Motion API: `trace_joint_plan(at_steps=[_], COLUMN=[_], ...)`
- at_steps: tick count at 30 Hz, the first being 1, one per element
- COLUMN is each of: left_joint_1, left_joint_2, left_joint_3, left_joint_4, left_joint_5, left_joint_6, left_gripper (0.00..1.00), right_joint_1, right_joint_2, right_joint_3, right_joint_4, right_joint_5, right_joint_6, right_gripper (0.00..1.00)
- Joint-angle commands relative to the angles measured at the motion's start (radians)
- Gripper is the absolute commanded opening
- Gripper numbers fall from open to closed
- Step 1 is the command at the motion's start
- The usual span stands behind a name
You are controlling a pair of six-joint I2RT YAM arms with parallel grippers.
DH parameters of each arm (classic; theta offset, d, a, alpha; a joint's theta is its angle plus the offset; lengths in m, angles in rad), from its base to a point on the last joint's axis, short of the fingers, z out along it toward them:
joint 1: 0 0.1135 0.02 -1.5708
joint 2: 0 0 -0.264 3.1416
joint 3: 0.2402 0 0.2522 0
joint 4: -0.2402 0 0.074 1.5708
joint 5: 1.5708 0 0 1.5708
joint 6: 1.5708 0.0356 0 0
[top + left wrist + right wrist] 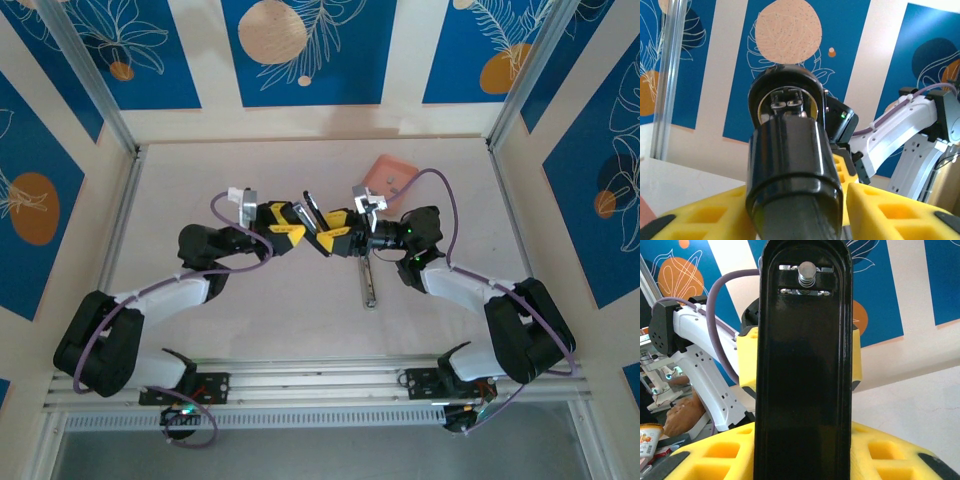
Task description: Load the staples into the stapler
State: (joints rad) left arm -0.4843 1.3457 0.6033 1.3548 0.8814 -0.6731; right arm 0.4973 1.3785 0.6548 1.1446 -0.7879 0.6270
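Centrally above the table, the yellow fingers [890, 212] of the left gripper [797, 217] stood open around a black stapler [795, 165], one finger on each side of it. In the left wrist view the stapler was seen end-on and rose up between the fingers. Its rounded far end had two small metal parts set inside.

The right gripper [805, 457] pinched the same stapler [805, 365] from the other side. Its yellow fingers [710, 457] sat against the flat black body, which stood upright in the right wrist view. A silver pin [807, 272] showed in a slot near the stapler's top. More yellow peeked out from behind both edges of the body.

From above, the left gripper [300, 222] and right gripper [322, 236] met tip to tip, with the stapler [313, 212] held off the table between them. The stapler was left of a shallow pink tray [388, 178] and closer to the arm bases than it.

The tray lay flat on the table [250, 320], just beyond the right gripper's wrist. A small pale mark lay inside the tray, too small to tell what it was.

A slim metal bar [368, 282] lay on the table between the tray and the arm bases, pointing roughly toward the tray. The right arm [470, 290] bent in from the tray's near right. The left arm [170, 290] reached in from far to the tray's left.
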Motion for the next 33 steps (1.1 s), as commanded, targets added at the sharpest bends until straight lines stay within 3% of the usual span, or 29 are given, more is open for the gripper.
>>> trace_joint_plan(at_steps=[1,7,15,23,28,33], left_joint_1=[-0.011,-0.011,-0.010,-0.008,-0.006,-0.006], left_joint_2=[-0.013,-0.016,-0.021,-0.033,-0.084,-0.198], left_joint_3=[0.028,0.034,0.044,0.044,0.036,0.044], left_joint_4=[0.052,0.053,0.051,-0.050,-0.205,-0.596], left_joint_5=[-0.007,-0.038,-0.024,-0.002,-0.009,-0.099], left_joint_6=[0.020,0.023,0.017,0.101,0.212,0.477], left_gripper=[0.55,0.54,0.26,0.12,0.07,0.02], right_joint_1=[0.004,0.007,0.007,0.009,0.013,0.018], right_joint_2=[-0.002,0.001,0.008,-0.003,-0.027,-0.068], right_joint_3=[0.040,0.029,0.013,-0.010,-0.031,-0.033], right_joint_4=[0.068,0.057,0.050,0.010,-0.055,-0.194], right_joint_5=[-0.009,-0.027,-0.027,0.004,0.041,0.083], right_joint_6=[0.008,0.008,0.004,-0.016,-0.052,-0.096], right_gripper=[0.08,0.08,0.08,0.12,0.27,0.54])
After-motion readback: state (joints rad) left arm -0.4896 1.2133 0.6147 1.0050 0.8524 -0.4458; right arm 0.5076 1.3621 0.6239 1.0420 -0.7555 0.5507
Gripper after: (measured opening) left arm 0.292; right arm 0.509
